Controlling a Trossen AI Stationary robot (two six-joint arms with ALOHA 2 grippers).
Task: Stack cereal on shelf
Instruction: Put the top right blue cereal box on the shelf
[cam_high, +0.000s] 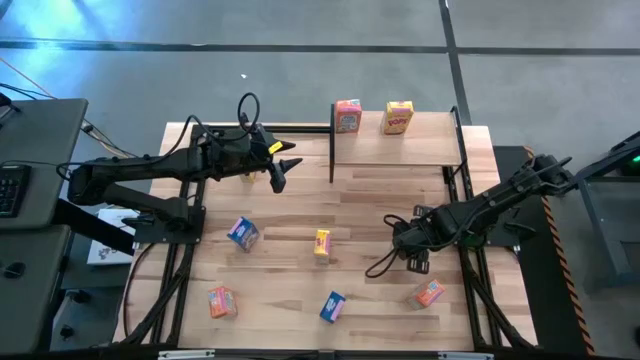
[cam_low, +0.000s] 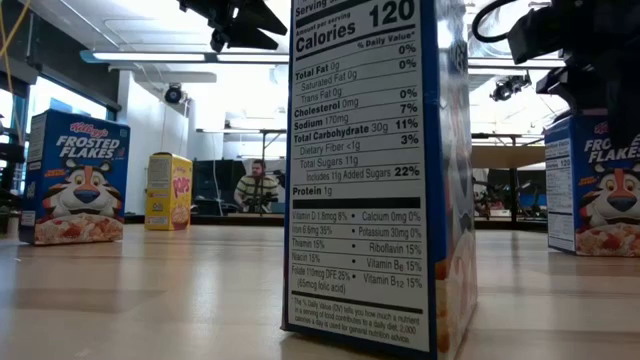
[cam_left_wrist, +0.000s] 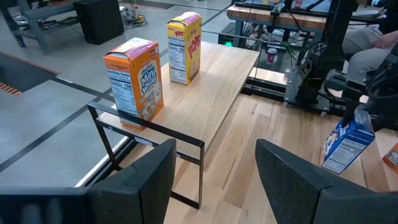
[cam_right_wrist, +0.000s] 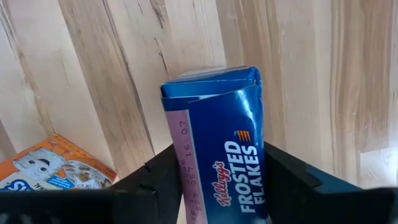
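The small blue cardboard Frosted Flakes box (cam_right_wrist: 217, 155) sits clamped between the right gripper (cam_high: 413, 258)'s dark fingers, at about four o'clock on the plank tabletop (cam_high: 370, 215). Light, thin-walled and crushable, it probably wants a gentle squeeze across its broad faces. An orange box (cam_high: 430, 292) lies just beside it. The light-wood shelf (cam_high: 420, 145), at one o'clock, carries two boxes. The left gripper (cam_high: 279, 172) hangs spread and empty near eleven o'clock.
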